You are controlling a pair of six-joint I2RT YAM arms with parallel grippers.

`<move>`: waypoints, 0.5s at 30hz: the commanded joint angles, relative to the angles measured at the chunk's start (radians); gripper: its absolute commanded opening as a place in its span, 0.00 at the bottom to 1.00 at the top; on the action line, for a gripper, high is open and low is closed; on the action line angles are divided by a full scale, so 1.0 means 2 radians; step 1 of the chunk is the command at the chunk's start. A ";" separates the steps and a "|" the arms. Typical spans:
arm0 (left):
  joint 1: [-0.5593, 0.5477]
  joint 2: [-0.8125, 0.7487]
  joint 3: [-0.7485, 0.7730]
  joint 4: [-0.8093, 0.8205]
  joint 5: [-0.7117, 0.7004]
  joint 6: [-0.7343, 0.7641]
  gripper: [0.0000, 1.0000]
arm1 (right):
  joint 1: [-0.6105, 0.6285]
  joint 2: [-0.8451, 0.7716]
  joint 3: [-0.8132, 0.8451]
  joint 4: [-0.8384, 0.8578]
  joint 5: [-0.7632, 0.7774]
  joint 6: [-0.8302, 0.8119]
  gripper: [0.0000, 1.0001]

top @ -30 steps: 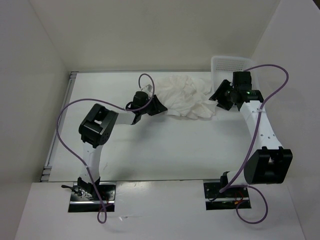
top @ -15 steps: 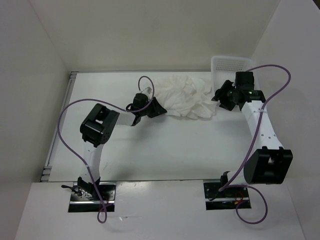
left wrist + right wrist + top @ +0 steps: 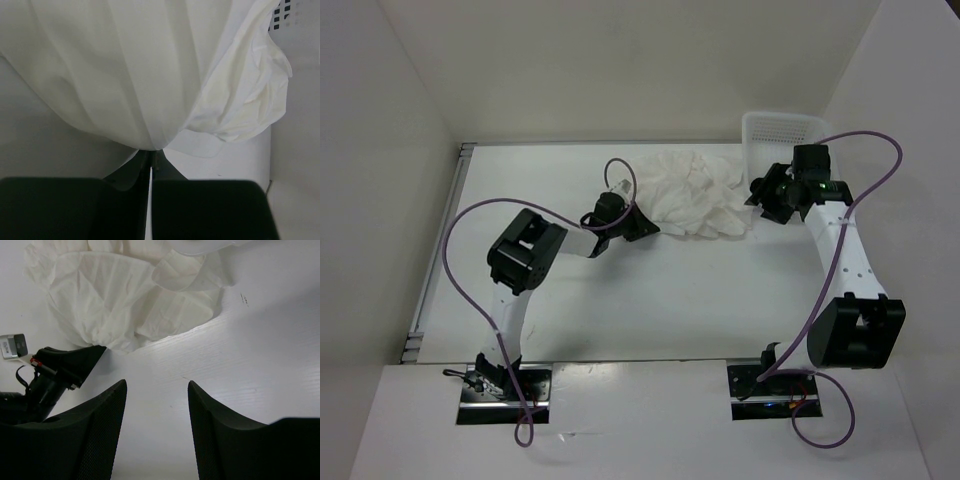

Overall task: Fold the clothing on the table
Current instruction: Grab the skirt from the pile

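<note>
Lying crumpled at the far middle of the table (image 3: 670, 300), the clothing (image 3: 695, 195) sits just beside a basket (image 3: 775, 128) in the top view. Left wrist: the left gripper (image 3: 151, 152) is clamped on a fabric edge. Right wrist: the right gripper (image 3: 157, 385) stands apart over the table, gripping nothing, near the clothing.

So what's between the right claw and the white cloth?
Just bare table between the right gripper and the clothing, clearest in the right wrist view.
</note>
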 commanded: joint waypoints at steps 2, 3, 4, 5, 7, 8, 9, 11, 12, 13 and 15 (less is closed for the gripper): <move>-0.003 -0.033 0.007 0.005 -0.011 0.005 0.00 | -0.004 -0.020 -0.015 -0.006 -0.002 -0.014 0.58; -0.003 -0.056 0.013 -0.006 -0.015 0.017 0.00 | -0.004 -0.020 -0.022 -0.006 -0.010 -0.019 0.58; -0.003 -0.069 0.020 -0.022 -0.015 0.023 0.00 | -0.004 -0.020 -0.028 -0.001 -0.018 -0.019 0.58; 0.002 -0.081 0.036 -0.038 -0.011 0.029 0.00 | -0.004 -0.020 -0.035 0.008 -0.039 -0.024 0.58; 0.007 -0.118 0.055 -0.085 -0.003 0.046 0.00 | -0.004 -0.014 -0.058 0.021 -0.065 -0.024 0.59; 0.007 -0.129 0.065 -0.118 0.004 0.046 0.00 | -0.004 -0.014 -0.068 0.037 -0.086 -0.024 0.59; 0.011 -0.148 0.083 -0.132 0.008 0.055 0.00 | -0.004 -0.008 -0.077 0.044 -0.094 -0.024 0.59; 0.011 -0.164 0.102 -0.172 0.015 0.062 0.00 | 0.001 -0.001 -0.101 0.070 -0.110 -0.019 0.59; 0.011 -0.177 0.109 -0.181 0.015 0.062 0.00 | 0.001 0.004 -0.112 0.078 -0.128 -0.014 0.59; 0.011 -0.182 0.125 -0.190 0.024 0.062 0.00 | 0.001 0.004 -0.112 0.086 -0.135 -0.014 0.59; 0.011 -0.193 0.146 -0.217 0.038 0.062 0.00 | 0.011 0.015 -0.118 0.103 -0.152 -0.010 0.59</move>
